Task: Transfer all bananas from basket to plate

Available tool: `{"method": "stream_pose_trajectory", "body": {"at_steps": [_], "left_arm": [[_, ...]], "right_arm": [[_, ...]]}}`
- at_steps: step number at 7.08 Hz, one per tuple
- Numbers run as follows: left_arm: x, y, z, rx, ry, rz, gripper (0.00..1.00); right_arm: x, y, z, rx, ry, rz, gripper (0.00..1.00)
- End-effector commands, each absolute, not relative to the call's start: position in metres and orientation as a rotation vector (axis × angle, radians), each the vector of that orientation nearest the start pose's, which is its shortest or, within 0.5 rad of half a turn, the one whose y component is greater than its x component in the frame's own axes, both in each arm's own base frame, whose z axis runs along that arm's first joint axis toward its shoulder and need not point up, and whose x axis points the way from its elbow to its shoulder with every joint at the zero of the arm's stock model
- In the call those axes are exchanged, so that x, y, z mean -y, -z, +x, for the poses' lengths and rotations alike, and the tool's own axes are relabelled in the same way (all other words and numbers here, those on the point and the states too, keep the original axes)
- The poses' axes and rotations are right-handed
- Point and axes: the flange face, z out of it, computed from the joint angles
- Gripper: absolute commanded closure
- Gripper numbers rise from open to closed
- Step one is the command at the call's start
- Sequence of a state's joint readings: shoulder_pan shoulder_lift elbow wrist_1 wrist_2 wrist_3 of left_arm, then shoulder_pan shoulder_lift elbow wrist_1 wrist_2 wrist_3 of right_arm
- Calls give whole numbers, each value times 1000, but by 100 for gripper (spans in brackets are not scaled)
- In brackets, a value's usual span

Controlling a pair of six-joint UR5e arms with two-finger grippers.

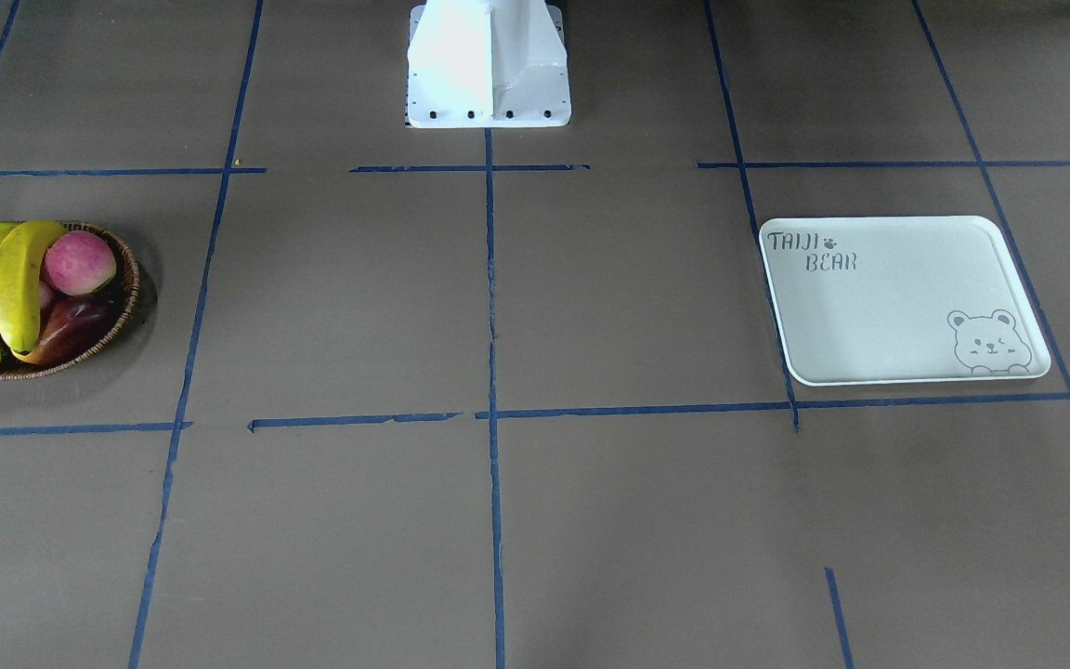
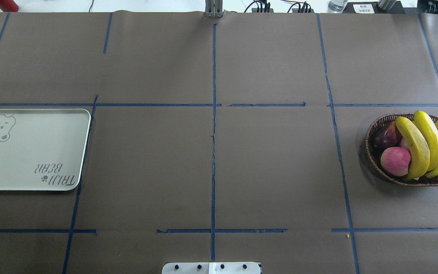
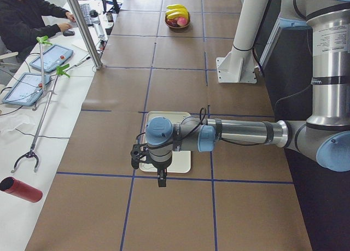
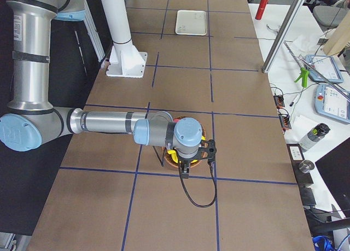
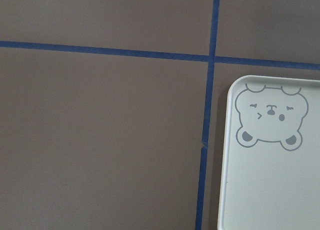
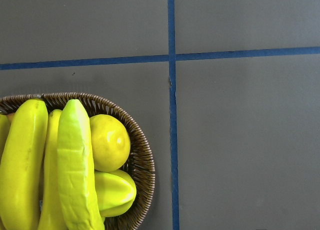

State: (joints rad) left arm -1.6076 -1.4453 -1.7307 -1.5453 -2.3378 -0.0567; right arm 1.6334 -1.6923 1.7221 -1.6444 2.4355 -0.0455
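Observation:
Several long yellow bananas (image 2: pixel 418 146) lie across the round wicker basket (image 2: pixel 373 156) at the table's right end; they also show in the front view (image 1: pixel 15 279) and the right wrist view (image 6: pixel 75 165). The pale tray-like plate (image 2: pixel 32 152), printed with "TAIJI BEAR" and a bear face, lies bare at the left end; its bear corner shows in the left wrist view (image 5: pixel 270 190). My left gripper (image 3: pixel 161 180) hangs above the plate's outer edge. My right gripper (image 4: pixel 184 171) hangs above the basket (image 4: pixel 174 152). I cannot tell whether either is open or shut.
The basket also holds a pink apple (image 2: pixel 395 161), a dark red apple (image 2: pixel 386 137) and a stubby yellow lemon (image 6: pixel 109 142). The white robot base (image 1: pixel 489 65) stands mid-table at the robot's side. A person (image 3: pixel 27 16) sits at a side desk; a red can (image 3: pixel 21 189) lies there.

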Motion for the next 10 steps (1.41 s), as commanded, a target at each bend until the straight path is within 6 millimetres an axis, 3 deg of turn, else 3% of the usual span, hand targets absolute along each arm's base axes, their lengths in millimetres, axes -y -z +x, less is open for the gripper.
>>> {"method": "stream_pose_trajectory", "body": {"at_steps": [1, 9, 10], "left_arm": [[437, -641, -80, -767, 84, 4, 0], [437, -640, -80, -767, 69, 20, 0], [437, -640, -80, -767, 69, 20, 0]], "right_arm": [[433, -635, 86, 841, -26, 23, 0], [434, -630, 84, 857, -32, 24, 0], [444, -621, 84, 857, -23, 39, 0]]}}
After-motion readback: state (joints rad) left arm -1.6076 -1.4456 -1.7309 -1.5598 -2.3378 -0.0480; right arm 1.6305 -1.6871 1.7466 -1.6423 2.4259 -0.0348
